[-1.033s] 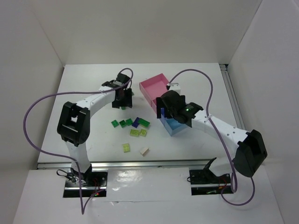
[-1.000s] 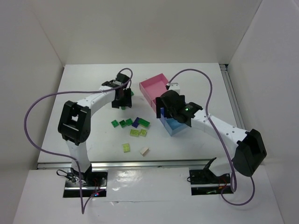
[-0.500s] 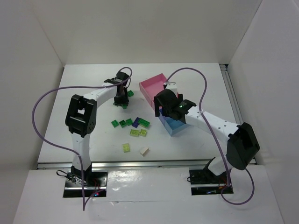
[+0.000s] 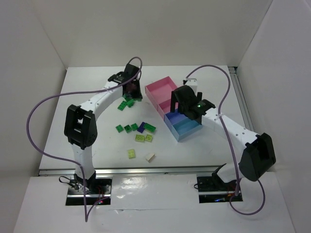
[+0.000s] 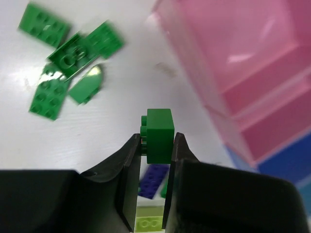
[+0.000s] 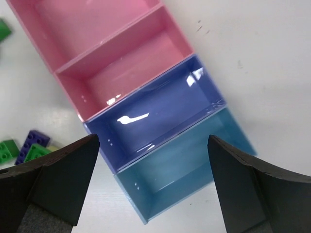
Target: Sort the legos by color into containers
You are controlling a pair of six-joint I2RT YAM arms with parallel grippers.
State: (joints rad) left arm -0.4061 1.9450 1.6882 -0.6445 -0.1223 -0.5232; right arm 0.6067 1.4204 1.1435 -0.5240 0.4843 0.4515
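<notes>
The dark green brick (image 5: 159, 127) sits pinched between the jaws of your left gripper (image 5: 155, 141), apparently clear of the worktop (image 5: 121, 109), near the pink end of the containers (image 5: 243, 68). You're mid-carry: next, bring it over one compartment and let go. Your right gripper (image 6: 151, 145) hovers over the blue compartments, jaws wide, holding nothing.

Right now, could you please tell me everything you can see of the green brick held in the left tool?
The green brick is a dark green block of glossy plastic, turned on edge, its studs facing sideways against one finger. The left tool pinches it by two opposite faces, its upper half standing proud of the black fingers. It seems lifted clear of the white table, near the pink containers.
</notes>
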